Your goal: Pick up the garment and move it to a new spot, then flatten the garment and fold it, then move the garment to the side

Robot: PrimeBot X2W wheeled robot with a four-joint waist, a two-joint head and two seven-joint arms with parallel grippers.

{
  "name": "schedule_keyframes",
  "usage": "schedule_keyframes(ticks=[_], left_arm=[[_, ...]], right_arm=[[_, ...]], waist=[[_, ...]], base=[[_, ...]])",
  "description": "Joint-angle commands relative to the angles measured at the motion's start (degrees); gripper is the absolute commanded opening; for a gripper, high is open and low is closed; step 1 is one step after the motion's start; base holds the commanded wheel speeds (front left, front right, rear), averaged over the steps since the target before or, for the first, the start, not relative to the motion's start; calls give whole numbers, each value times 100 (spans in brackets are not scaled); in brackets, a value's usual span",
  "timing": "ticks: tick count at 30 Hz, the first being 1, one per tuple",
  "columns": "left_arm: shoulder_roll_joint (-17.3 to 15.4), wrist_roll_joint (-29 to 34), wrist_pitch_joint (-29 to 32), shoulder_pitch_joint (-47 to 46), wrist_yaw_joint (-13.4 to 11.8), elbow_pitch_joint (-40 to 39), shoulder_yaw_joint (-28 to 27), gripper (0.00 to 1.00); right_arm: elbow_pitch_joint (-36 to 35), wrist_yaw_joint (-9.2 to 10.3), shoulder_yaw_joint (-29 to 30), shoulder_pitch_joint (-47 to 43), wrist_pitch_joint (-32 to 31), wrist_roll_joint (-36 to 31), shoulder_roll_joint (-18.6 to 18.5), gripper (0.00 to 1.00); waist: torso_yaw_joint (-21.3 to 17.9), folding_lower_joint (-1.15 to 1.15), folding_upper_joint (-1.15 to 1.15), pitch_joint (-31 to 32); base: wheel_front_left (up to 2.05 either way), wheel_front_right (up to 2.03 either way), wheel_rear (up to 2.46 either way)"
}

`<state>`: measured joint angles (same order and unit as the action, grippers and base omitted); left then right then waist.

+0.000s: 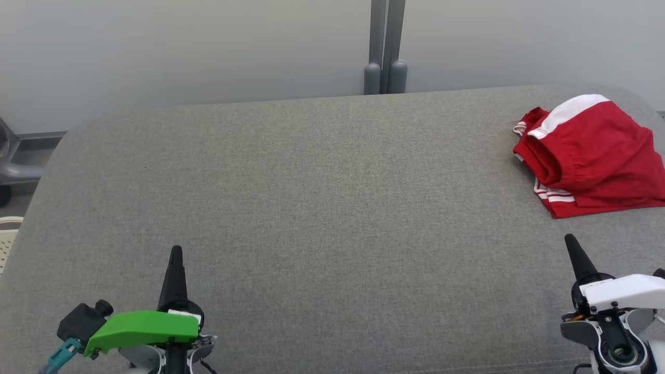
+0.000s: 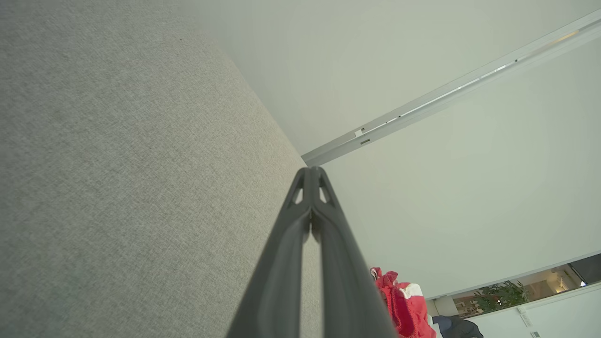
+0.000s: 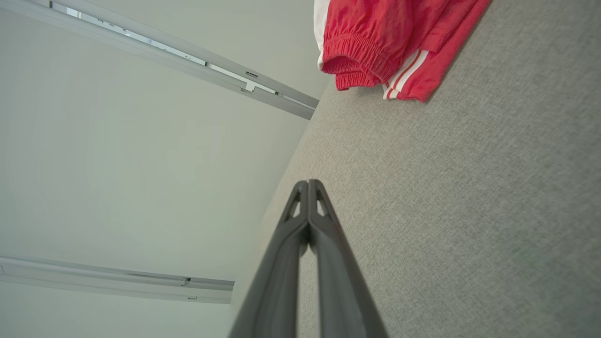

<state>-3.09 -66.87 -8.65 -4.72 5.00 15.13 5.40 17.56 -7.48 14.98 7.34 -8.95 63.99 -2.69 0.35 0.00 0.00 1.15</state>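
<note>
The garment (image 1: 597,156) is a pair of red shorts with white side stripes, lying loosely folded at the far right of the grey fabric surface (image 1: 311,208). Part of the garment (image 2: 404,305) peeks past my left fingers in the left wrist view, and the garment (image 3: 389,42) lies at the top of the right wrist view. My left gripper (image 1: 176,250) rests at the lower left, shut and empty, its tips (image 2: 310,170) pressed together. My right gripper (image 1: 570,239) sits at the lower right, a short way in front of the shorts, also shut with nothing in it, fingertips (image 3: 308,183) touching.
A pale wall with a grey vertical post (image 1: 385,47) stands behind the surface. A grey frame (image 1: 15,166) and a white perforated basket (image 1: 8,236) lie off the left edge. The shorts reach close to the right edge.
</note>
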Motion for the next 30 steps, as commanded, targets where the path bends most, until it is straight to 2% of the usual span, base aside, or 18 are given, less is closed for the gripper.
schedule_keyframes(ticks=[1, 30], left_arm=[[-8, -140, 8, -164, 33, -23, 5, 0], [11, -1733, 175, -535, 169, 234, 165, 0]], right_arm=[[-19, -2, 42, 119, -37, 127, -43, 0], [108, -2, 446, 310, -630, 1571, -61, 0]], waist=[[-1, 0, 0, -2], [-20, 0, 0, -86]], base=[[0, 0, 0], [0, 0, 0]])
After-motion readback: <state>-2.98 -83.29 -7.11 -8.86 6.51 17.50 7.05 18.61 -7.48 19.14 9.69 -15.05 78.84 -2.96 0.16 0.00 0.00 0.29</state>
